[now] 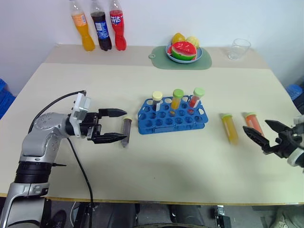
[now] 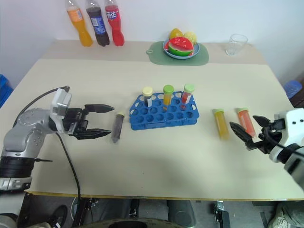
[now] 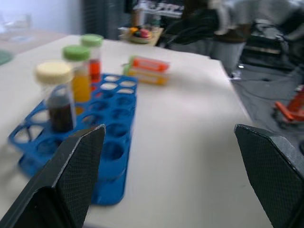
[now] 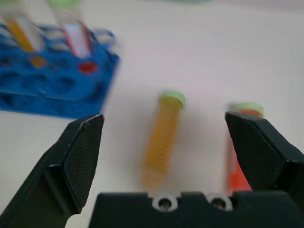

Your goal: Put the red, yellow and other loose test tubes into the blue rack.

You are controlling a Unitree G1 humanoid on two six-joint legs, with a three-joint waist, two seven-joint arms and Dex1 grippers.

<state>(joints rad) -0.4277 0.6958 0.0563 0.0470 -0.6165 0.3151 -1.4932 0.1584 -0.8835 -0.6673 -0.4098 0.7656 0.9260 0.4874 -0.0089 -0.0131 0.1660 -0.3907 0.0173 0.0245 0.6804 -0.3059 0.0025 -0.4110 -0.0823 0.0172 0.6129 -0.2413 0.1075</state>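
Beige table (image 1: 142,161), white wall behind; yellow tube (image 1: 230,128) and red tube (image 1: 254,123) lie caps away; both grippers (image 1: 113,125) (image 1: 266,133) spread, empty.

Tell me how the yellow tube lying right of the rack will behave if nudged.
The yellow tube lies on its side on the table, so it likely rolls sideways. Its smooth, round wall probably slips under a loose pinch. Filled with liquid, it may feel weighty.

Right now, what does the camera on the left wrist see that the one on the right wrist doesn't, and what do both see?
Left wrist camera alone: the dark tube with a cream cap, standing in the blue rack. Both: the right pincer, the rack, its standing yellow tube and red tube, and the two loose tubes lying on the table, yellow and orange-red.
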